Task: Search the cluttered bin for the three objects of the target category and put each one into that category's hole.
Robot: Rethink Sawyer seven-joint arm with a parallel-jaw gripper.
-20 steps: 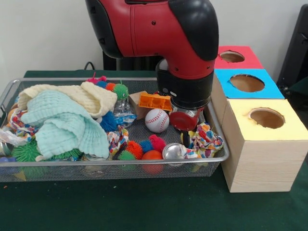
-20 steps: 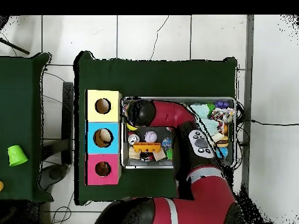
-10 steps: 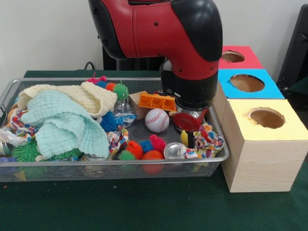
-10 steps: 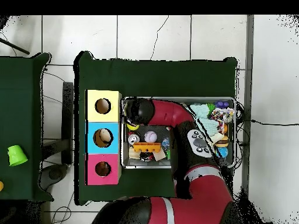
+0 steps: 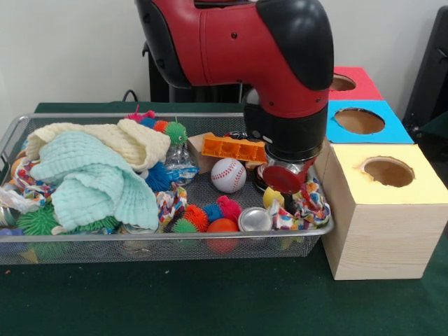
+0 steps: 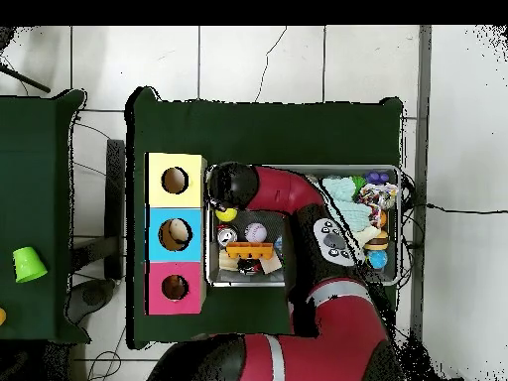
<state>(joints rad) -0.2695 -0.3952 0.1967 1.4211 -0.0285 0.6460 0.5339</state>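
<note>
Here a small yellow ball (image 5: 271,197) lies beside the patterned cloth (image 5: 308,204) in the wire bin (image 5: 175,236). Gripper (image 5: 285,183) grip undeterminable. Since earlier, the arm has shifted toward the yellow box (image 5: 381,210).

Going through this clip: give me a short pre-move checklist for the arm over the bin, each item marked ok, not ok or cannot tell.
1. Jaws state: cannot tell; the arm's end sits low at the bin's box-side end, and its tips are hidden.
2. Something held: cannot tell; a red disc shows under the wrist, but no grip is visible.
3. Yellow ball free to pick: ok; it lies uncovered beside the patterned cloth.
4. Baseball clear of the arm: ok; it sits apart, beside the orange block.
5. Holes unobstructed: ok in the front view for the yellow box, blue box and red box.
6. Blue box empty: not ok; overhead shows something inside.
</note>
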